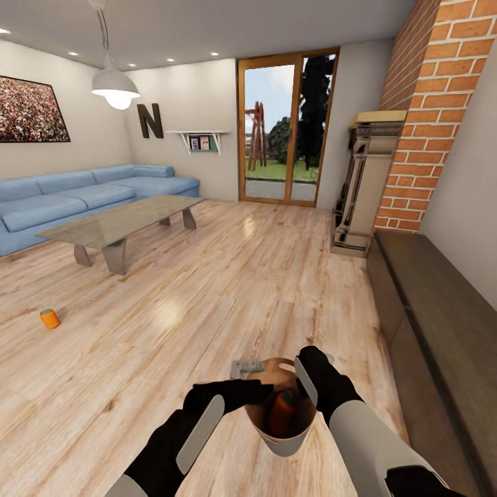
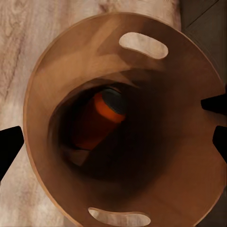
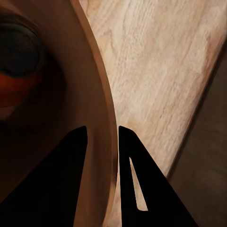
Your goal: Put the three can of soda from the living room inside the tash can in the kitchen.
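Right pincer (image 3: 101,142) clamps the bin (image 1: 286,442) rim, one orange can (image 2: 101,118) inside. Left pincer (image 2: 113,137) hangs released above it. A tilt could spill that can.

Can in bin (image 1: 283,413): lower part hidden by the bin (image 1: 284,442) wall; base lost in shadow in the left wrist view.
Left claw (image 1: 247,368): fingertips spread wide above the bin; it grips nothing.
Sofa (image 1: 76,200): cut off by the left edge.
Shelf pictures (image 1: 200,143): too small to read.
Floor can (image 1: 50,318): label too small to tell.
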You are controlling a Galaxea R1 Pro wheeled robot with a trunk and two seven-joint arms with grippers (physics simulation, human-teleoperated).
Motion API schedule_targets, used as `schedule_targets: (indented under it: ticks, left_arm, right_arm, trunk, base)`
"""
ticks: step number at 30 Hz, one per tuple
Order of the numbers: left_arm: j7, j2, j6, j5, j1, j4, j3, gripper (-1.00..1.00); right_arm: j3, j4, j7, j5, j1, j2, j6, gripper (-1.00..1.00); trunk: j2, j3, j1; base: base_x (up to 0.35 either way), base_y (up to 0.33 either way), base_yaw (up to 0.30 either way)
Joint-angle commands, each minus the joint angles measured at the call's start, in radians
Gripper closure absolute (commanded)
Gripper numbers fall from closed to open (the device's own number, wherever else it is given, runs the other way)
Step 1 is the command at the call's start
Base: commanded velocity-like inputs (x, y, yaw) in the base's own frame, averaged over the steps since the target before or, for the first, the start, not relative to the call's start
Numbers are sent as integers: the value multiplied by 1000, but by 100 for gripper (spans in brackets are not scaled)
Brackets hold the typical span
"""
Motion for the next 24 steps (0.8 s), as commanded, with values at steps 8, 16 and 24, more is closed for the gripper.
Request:
schedule_targets:
  ticks: [8, 16, 24]
  left_arm:
    - [0, 4, 35, 0, 2, -21, 8, -100]
    - [1, 30, 53, 0, -2, -23, 11, -100]
    - [1, 101, 65, 3, -8, -31, 16, -100]
  right_arm:
    - [-11, 0, 2, -4, 0, 0, -1, 100]
    - [-16, -2, 54, -4, -2, -34, 1, 100]
    - [-18, -3, 108, -4, -3, -67, 3, 100]
  trunk:
    - [0, 0, 0]
    - [0, 0, 0]
    - [0, 0, 0]
  base:
    - [0, 0, 0]
    - [0, 0, 0]
    - [0, 0, 0]
